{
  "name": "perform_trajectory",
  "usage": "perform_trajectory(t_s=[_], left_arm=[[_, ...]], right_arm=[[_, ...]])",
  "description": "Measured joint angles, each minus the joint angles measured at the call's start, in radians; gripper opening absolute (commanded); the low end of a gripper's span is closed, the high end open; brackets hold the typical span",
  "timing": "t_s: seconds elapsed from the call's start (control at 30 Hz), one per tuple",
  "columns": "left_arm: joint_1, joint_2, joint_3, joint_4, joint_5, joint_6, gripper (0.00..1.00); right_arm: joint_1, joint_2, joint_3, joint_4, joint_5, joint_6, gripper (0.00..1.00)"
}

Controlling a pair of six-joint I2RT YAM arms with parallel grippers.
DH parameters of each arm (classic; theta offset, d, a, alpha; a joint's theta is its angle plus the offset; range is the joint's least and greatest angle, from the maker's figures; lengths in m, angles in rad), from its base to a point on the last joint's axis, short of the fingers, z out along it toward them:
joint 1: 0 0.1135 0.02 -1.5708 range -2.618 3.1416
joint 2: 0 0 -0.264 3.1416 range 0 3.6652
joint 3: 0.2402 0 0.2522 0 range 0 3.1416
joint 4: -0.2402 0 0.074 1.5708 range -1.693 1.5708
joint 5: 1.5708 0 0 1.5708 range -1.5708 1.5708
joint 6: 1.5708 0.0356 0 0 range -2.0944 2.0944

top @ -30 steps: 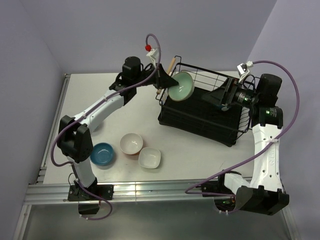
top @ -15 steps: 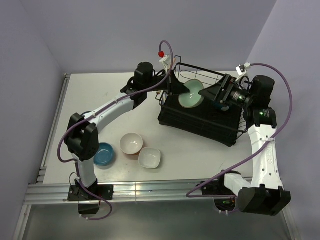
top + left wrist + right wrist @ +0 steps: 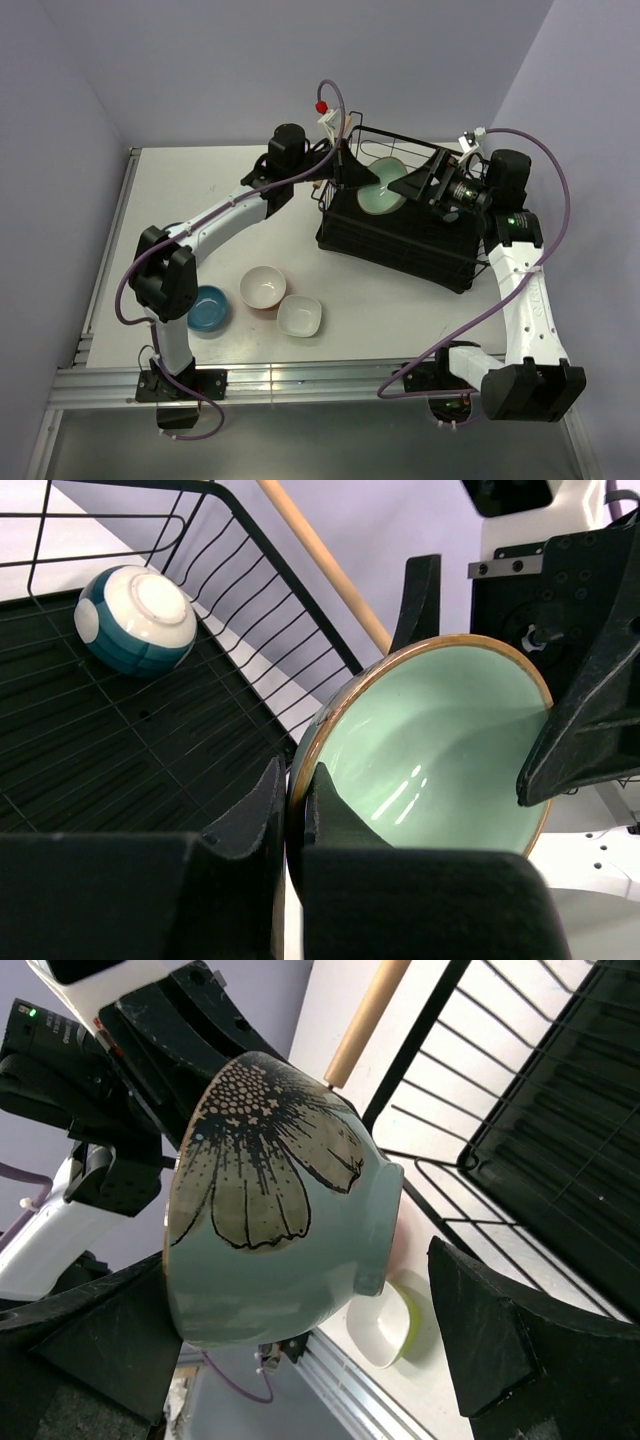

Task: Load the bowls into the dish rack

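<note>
Pinching the rim of the mint green bowl [image 3: 430, 750] between the almost closed fingers of the left gripper [image 3: 352, 172], above the left end of the dish rack [image 3: 395, 240], clear of its floor, tipped on edge with the hollow toward the left wrist. Straddling the opposite side of that bowl with the right gripper [image 3: 415, 185], spread wide and gripping nothing: one finger on the hollow side, the other behind the flowered outer wall; impossible to tell whether either touches. Probably a handover or shared lowering, hinging on the bowl lying directly between the right fingers, mouth-to-foot axis running across their gap. Sharing the rack with a blue-and-white patterned bowl [image 3: 135, 618], upside down, well apart. Leaving a blue bowl [image 3: 205, 308], an orange-sided bowl [image 3: 263, 287] and a squarish white bowl [image 3: 300, 316] on the table [image 3: 200, 200], nearer the left arm.
</note>
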Motion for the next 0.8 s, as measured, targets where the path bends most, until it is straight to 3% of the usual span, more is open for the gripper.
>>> perform_trajectory(t_s=[0.23,0.47,0.6,0.63,0.7,0.8], left_arm=[[-0.004,0.000,0.000,0.002,0.001,-0.010,0.00],[-0.011,0.000,0.000,-0.001,-0.003,-0.008,0.00],[-0.011,0.000,0.000,-0.010,-0.011,-0.007,0.00],[-0.011,0.000,0.000,-0.014,-0.013,-0.005,0.00],[-0.010,0.000,0.000,-0.021,-0.018,-0.001,0.08],[-0.010,0.000,0.000,-0.026,-0.021,0.014,0.24]], right_arm=[[0.006,0.003,-0.011,0.018,-0.024,0.032,0.91],[0.008,0.005,-0.028,0.058,-0.062,0.061,0.70],[0.007,0.018,-0.028,0.063,-0.072,0.066,0.43],[0.007,0.021,-0.028,0.064,-0.075,0.066,0.24],[0.006,0.024,-0.028,0.064,-0.079,0.064,0.00],[0.005,0.034,-0.021,0.055,-0.089,0.049,0.00]])
